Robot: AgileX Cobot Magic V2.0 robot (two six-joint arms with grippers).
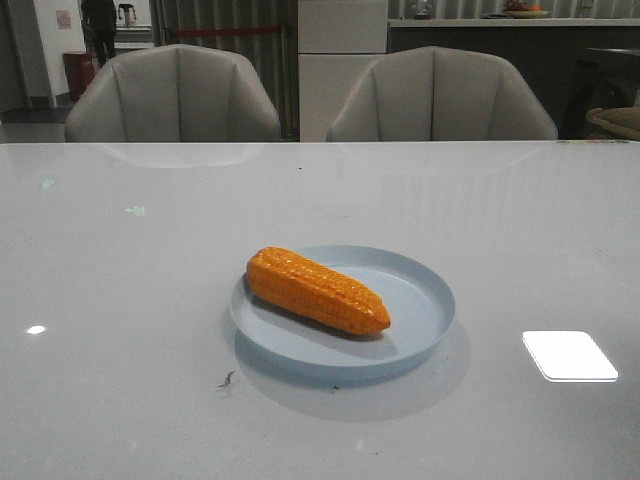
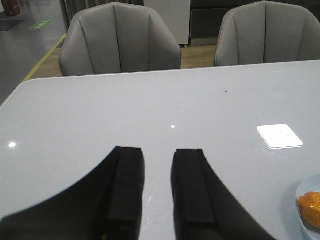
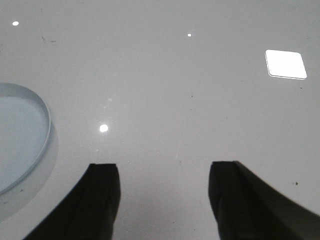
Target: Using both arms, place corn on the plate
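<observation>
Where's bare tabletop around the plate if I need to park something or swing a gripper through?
The table is bare left of the plate, between it and the chairs, and to its right. The right gripper and left gripper both hang open over bare surface. The only crowded spot is the plate, where the corn lies diagonally.

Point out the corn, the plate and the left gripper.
corn (image 1: 318,291), front view, middle of the cob.
plate (image 1: 425,300), front view, bare floor right of the cob.
left gripper (image 2: 157,187), left wrist view, midway between its fingertips.
</observation>
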